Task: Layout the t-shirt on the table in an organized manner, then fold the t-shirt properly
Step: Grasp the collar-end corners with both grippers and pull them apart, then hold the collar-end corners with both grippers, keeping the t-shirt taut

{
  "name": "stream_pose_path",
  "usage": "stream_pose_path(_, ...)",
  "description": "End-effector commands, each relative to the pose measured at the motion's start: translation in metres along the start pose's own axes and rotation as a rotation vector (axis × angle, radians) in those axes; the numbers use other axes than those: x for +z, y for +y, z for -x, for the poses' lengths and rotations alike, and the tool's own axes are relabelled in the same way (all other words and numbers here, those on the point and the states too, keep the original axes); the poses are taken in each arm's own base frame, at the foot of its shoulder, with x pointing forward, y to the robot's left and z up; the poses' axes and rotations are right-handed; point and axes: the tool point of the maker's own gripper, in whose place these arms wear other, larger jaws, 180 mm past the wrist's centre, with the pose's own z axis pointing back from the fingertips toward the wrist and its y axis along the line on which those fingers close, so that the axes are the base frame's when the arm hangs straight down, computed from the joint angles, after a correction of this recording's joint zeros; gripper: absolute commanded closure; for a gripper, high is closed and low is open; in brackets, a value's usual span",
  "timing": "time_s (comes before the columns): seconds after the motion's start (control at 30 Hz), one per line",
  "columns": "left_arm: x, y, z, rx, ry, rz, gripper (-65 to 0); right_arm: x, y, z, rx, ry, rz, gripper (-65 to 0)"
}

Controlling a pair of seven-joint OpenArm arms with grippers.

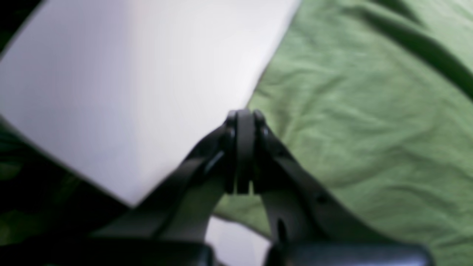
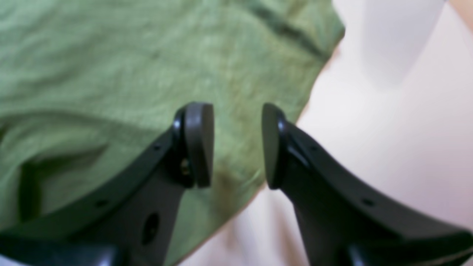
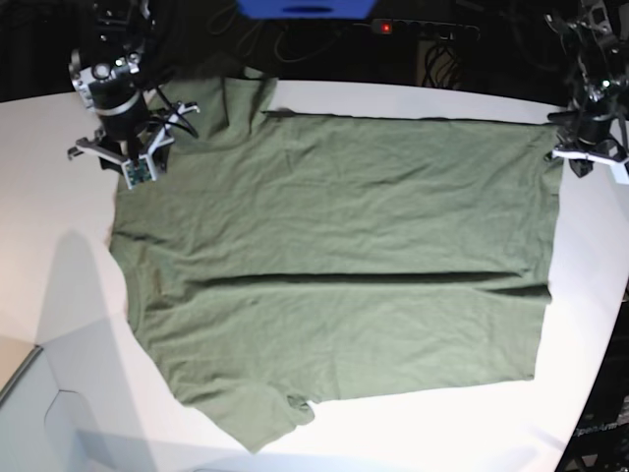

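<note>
The olive-green t-shirt [image 3: 334, 256] lies spread flat and sideways on the white table [image 3: 59, 275], sleeves to the left and hem to the right, with one long crease across its middle. My right gripper [image 3: 123, 162] hovers over the shirt's far left corner. In the right wrist view it [image 2: 236, 144] is open and empty above the cloth edge [image 2: 111, 66]. My left gripper [image 3: 588, 157] is at the shirt's far right corner. In the left wrist view it [image 1: 244, 147] is shut at the edge of the cloth [image 1: 369, 129], with no fabric visible between the jaws.
A blue object [image 3: 305, 8], a power strip with a red light [image 3: 383, 27] and cables sit behind the table's far edge. The table's curved edge [image 3: 600, 374] runs down the right side. A pale panel [image 3: 20, 379] sits at the bottom left.
</note>
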Motion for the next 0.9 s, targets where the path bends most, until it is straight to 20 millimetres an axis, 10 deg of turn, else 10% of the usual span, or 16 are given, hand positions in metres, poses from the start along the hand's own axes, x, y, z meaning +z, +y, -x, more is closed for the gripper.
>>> stream_pose_path(0.0, 0.004, 0.003, -0.013, -0.017, -0.039, 0.001, -0.6, 0.003, 0.0, -0.011, -0.012, -0.046, 0.007, -22.0)
stream_pose_path(0.33, 0.025, 0.027, 0.013, -0.098, 0.074, 0.045, -29.1, 0.011, -0.009, 0.009, -0.099, 0.0, 0.061, -35.6)
stream_pose_path(0.87, 0.011, 0.029, 0.036, -0.242, 0.167, 0.068, -30.0, 0.025, -0.008, 0.03, -0.209, 0.012, 0.023, -35.1)
